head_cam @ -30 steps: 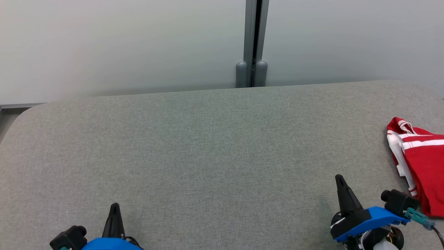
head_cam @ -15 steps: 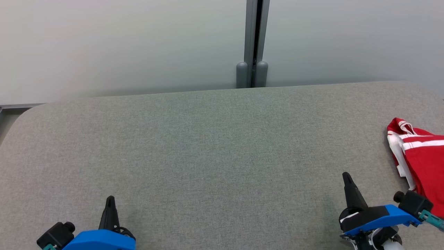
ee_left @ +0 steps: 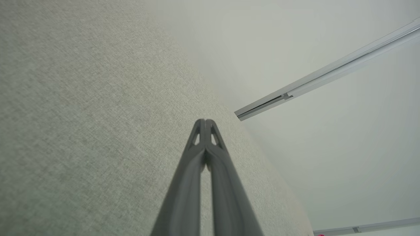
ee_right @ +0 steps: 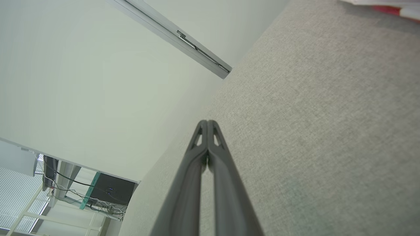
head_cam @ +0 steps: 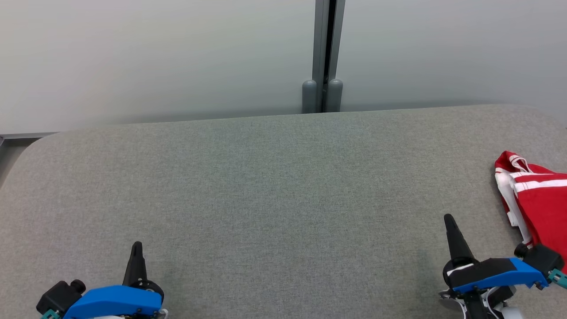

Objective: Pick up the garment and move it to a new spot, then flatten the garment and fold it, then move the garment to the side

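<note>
Both closed, empty: right gripper [head_cam: 448,218] near garment [head_cam: 540,199]; left gripper [head_cam: 136,244] well apart from garment; garment lies folded on table [head_cam: 266,177].

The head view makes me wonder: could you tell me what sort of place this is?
Probably an office or lab test room: a broad table covered in grey fabric, plain pale wall panels joined by a metal post, and a dark box with loose cables nearby.

Now the left jaws farther left, the right jaws farther right, nearer the red garment [head_cam: 538,199].
</note>
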Controlling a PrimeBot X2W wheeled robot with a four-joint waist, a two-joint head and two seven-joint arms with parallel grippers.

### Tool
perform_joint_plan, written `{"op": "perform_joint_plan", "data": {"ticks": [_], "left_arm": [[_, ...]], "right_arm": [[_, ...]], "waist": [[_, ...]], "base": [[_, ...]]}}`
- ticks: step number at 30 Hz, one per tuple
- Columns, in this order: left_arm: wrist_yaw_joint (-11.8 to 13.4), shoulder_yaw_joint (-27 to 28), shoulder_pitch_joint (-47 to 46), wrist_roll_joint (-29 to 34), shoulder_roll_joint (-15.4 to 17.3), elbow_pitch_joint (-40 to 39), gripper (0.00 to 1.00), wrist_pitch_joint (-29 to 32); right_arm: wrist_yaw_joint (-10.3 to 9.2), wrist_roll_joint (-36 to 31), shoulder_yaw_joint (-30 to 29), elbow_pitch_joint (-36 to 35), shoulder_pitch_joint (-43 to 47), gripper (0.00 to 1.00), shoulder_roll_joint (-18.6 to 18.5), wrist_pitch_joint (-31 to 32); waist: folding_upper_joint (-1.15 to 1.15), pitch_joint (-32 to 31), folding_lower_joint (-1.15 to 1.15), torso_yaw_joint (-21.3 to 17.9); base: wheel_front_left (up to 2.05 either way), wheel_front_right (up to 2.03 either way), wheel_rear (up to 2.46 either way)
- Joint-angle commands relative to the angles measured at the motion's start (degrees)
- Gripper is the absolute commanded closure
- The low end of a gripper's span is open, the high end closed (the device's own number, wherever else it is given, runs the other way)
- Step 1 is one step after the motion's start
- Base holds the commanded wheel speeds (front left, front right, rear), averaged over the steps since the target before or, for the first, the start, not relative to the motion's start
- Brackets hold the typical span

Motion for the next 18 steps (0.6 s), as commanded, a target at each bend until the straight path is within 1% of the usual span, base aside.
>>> {"op": "perform_joint_plan", "data": {"ticks": [1,18], "left_arm": [[-0.44,0.53,-1.40,-1.54,0.09,-0.97,1.00,0.32],[-1.28,1.82,-2.37,-10.92,0.10,-2.41,1.00,2.94]], "right_arm": [[0.02,1.56,-0.35,-1.17,0.24,1.00,-0.18,0.40],[0.02,11.12,-1.70,-3.64,0.89,1.00,-0.21,3.03]], "waist": [[0.00,-0.01,0.00,0.01],[0.00,-0.16,0.00,0.13]], "base": [[0.00,0.00,0.00],[0.00,0.00,0.00]]}}
